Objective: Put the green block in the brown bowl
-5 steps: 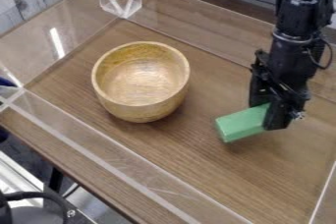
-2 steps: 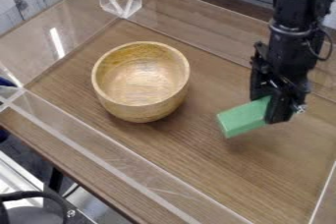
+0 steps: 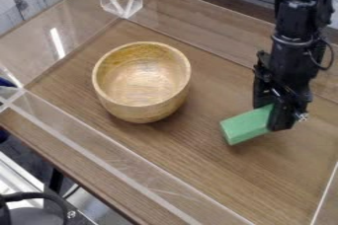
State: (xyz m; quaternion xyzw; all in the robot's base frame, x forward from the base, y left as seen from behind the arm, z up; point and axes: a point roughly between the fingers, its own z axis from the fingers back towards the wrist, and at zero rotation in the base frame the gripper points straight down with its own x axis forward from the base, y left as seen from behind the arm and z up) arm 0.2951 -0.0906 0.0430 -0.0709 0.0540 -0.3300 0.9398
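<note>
Green block [image 3: 246,126] first: the gripper [image 3: 274,113] has its fingers pinching one end of it, the rest jutting out toward the bowl side, over or on the wooden table [image 3: 199,175]. So the grasp looks done; carrying it across and letting go remain, since the brown bowl [image 3: 141,83] stands apart with nothing in it. No brand, label or writing can be read.
</note>
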